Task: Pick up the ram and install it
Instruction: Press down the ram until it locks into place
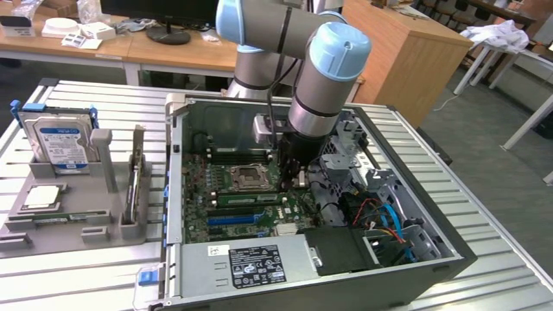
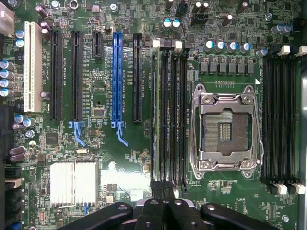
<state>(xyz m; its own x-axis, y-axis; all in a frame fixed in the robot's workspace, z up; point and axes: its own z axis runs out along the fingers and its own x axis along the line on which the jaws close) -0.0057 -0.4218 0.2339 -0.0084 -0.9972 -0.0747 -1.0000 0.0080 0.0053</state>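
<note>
Inside the open computer case, the arm reaches down over the motherboard, its gripper pressed together above the bank of memory slots just beside the empty CPU socket. The ram appears as a long, narrow green stick seen edge-on, seated upright in the slot of that bank farthest from the socket, at nine o'clock of it in the wrist view; whether the fingers touch it cannot be told. Its thin edge runs the full length of the slot between the end latches. The blue expansion slot lies near, farther toward nine o'clock. In the exterior view, a grey holder with a hard drive stands on the table at nine o'clock of the case.
</note>
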